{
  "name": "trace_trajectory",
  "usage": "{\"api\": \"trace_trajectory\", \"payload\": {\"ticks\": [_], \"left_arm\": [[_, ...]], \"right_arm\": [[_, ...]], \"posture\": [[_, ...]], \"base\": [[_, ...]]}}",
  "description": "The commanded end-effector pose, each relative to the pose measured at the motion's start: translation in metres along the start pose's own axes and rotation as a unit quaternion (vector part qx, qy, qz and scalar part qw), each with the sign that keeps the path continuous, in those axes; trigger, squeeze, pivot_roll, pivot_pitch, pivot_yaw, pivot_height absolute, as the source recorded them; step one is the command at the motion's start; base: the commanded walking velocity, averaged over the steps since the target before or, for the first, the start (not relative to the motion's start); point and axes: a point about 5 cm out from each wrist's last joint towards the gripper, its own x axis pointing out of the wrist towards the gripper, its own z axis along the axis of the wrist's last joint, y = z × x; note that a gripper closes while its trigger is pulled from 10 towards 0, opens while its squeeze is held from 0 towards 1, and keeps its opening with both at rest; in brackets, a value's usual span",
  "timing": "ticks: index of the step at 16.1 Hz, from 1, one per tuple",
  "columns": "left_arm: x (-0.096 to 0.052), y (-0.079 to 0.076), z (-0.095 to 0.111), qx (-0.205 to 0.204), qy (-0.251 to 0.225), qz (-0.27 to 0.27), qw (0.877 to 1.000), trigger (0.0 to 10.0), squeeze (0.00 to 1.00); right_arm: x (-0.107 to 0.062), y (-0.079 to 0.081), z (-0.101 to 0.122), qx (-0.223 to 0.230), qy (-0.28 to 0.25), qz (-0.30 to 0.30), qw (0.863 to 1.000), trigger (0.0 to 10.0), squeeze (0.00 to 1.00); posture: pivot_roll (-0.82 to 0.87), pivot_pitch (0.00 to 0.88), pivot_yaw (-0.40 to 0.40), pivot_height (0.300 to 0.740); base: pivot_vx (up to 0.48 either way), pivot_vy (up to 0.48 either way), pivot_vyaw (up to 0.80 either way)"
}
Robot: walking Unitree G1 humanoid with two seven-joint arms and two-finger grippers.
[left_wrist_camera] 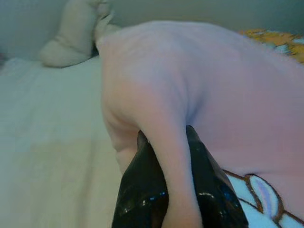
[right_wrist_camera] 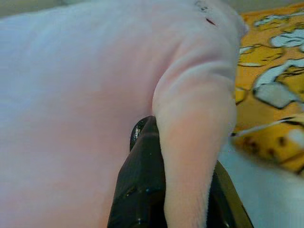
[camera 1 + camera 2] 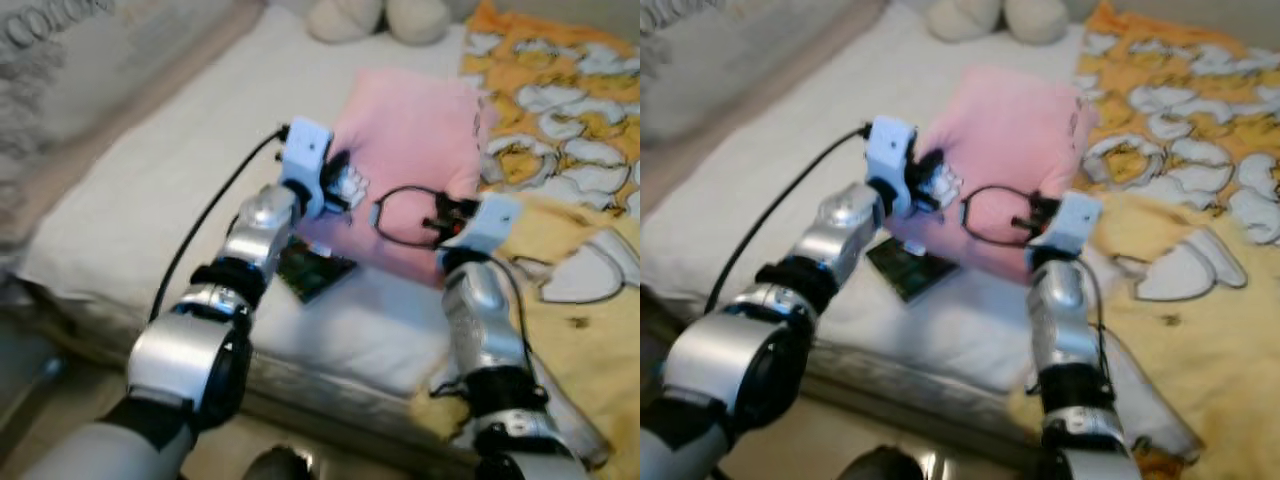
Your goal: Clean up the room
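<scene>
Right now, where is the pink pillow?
The pink pillow is above the bed's white sheet, left of the yellow blanket, gripped by the left hand and right hand.

**Count on the bed**

I am seeing one pink pillow (image 3: 410, 150), one yellow patterned blanket (image 3: 560, 120), one cream plush toy (image 3: 378, 18), one dark flat object (image 3: 312, 272) under the pillow, one white mattress (image 3: 190, 170), and two grippers: left gripper (image 1: 166, 156), right gripper (image 2: 183, 156).
</scene>
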Motion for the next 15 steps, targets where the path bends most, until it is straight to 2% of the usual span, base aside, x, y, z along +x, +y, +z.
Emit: {"api": "trace_trajectory", "payload": {"ticks": [1,5,7,8,10,15], "left_arm": [[-0.004,0.025,0.020,-0.005,-0.045,0.060,0.997,10.0,0.00],[-0.004,0.023,0.016,-0.005,-0.040,0.058,0.997,10.0,0.00],[-0.003,0.020,0.021,0.003,-0.060,0.043,0.997,10.0,0.00],[-0.003,0.019,0.025,-0.008,-0.074,0.035,0.997,10.0,0.00],[-0.002,0.018,0.024,-0.013,-0.066,0.033,0.997,10.0,0.00],[-0.001,0.020,0.022,-0.017,-0.055,0.042,0.997,10.0,0.00]], "right_arm": [[0.000,-0.028,0.014,-0.022,-0.032,-0.052,0.998,10.0,0.00],[0.004,-0.025,0.024,-0.045,-0.047,-0.037,0.997,10.0,0.00],[0.003,-0.026,0.022,-0.048,-0.044,-0.037,0.997,10.0,0.00],[0.002,-0.026,0.021,-0.050,-0.042,-0.037,0.997,10.0,0.00],[-0.001,-0.027,0.012,-0.057,-0.025,-0.034,0.998,10.0,0.00],[-0.003,-0.026,0.009,-0.055,-0.018,-0.031,0.998,10.0,0.00]], "posture": [[-0.03,0.000,0.086,0.732],[-0.02,0.000,0.079,0.732],[-0.03,0.000,0.077,0.732],[-0.03,0.000,0.077,0.732],[-0.04,0.000,0.081,0.732],[-0.06,0.000,0.077,0.740]], "base": [[0.000,0.480,0.00],[0.000,0.480,0.62],[0.000,0.480,0.59],[0.000,0.480,0.59],[0.000,0.480,0.58],[0.000,0.480,0.46]]}}
